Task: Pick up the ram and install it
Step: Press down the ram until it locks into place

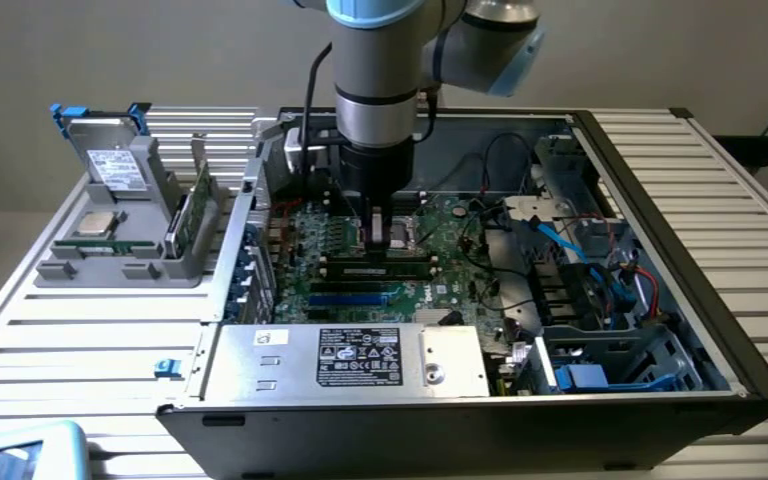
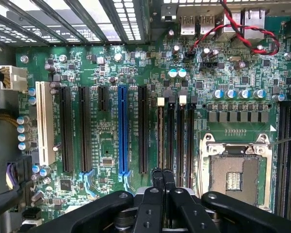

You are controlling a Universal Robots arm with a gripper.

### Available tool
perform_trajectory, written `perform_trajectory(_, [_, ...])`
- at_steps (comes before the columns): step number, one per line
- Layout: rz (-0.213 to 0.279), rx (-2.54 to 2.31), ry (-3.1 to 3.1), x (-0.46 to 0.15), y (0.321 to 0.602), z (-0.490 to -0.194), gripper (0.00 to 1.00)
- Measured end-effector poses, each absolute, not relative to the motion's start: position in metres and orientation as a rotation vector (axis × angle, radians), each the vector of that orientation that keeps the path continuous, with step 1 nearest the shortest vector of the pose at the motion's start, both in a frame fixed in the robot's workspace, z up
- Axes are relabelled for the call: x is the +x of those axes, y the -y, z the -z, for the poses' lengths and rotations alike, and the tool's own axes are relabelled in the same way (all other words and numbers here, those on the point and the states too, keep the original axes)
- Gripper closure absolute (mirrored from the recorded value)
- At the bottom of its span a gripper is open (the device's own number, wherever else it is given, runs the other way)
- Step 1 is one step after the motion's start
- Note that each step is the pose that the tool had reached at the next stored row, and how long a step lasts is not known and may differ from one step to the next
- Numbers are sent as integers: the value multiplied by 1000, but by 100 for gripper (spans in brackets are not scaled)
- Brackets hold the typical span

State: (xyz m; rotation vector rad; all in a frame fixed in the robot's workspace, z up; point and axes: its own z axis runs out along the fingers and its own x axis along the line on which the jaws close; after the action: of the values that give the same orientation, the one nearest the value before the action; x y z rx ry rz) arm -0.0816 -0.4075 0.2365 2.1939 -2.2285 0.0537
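Observation:
My gripper [image 1: 387,243] reaches down into the open computer case, and its two black fingers are shut against each other with nothing between them. In the wrist view the gripper [image 2: 163,172] has its tips over the row of long black memory slots [image 2: 179,141]. The ram [image 1: 381,266] appears as a long dark stick seated in one of those slots on the green motherboard [image 1: 337,292], right below the fingertips. From the wrist it shows edge-on as a thin brownish strip [image 2: 160,136] with a white latch [image 2: 160,102] at its far end. Whether the tips touch it I cannot tell.
A bare CPU socket [image 2: 235,174] lies beside the slots. A blue expansion slot [image 2: 122,131] and a white one [image 2: 45,121] lie further along. In the exterior view the power supply [image 1: 351,362] lies at the case front, cables and drive bays [image 1: 584,280] at the right, and a grey holder [image 1: 124,225] with a green board [image 1: 195,215] outside on the left.

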Motion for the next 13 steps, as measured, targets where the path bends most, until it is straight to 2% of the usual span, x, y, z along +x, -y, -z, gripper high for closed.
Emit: perform_trajectory(13, [-54, 2193, 2228, -82, 407, -229, 89])
